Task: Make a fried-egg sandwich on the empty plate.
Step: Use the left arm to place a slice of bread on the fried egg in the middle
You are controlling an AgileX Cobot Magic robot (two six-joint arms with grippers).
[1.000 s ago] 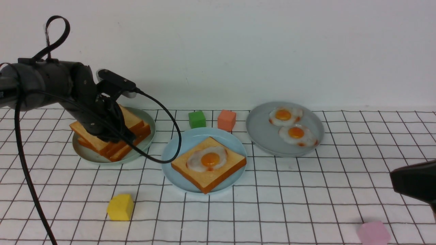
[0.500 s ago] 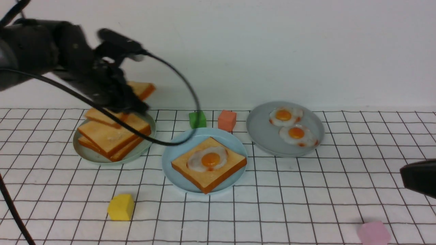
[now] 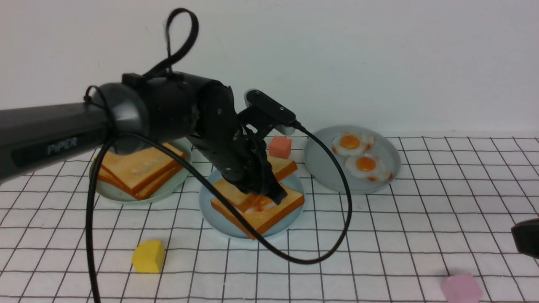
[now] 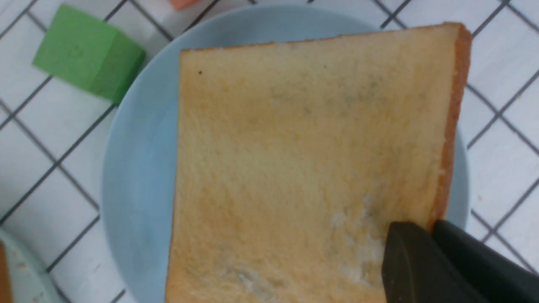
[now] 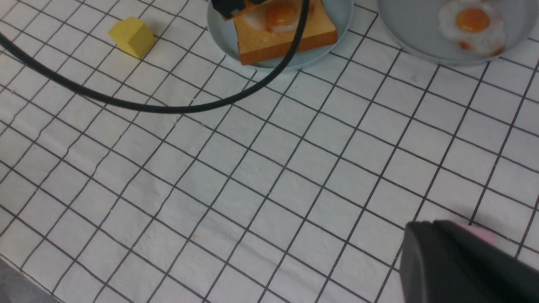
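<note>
Top toast slice [image 3: 283, 167] tilted low over the sky-blue plate [image 3: 209, 210], pinched at one edge by the left gripper [image 3: 271, 192], fingers [image 4: 421, 261] clamped on the crust. Beneath it, bottom toast slice [image 3: 280, 209] flat on that plate, fried egg [image 5: 278, 12] on top, mostly covered in the front view; contact between egg and upper slice impossible to tell. At 10 o'clock from the plate, pale green-grey plate [image 3: 120, 195] with spare toast slices [image 3: 139, 168]. At 2 o'clock, grey plate [image 3: 322, 170] with 2 fried eggs [image 3: 358, 153]. At 12, orange cube [image 3: 280, 147], green cube [image 4: 88, 54] beside the rim. At 7, yellow cube [image 3: 148, 256]. Far toward 4, right gripper [image 3: 526, 242] near the pink cube [image 3: 461, 288], empty.
</note>
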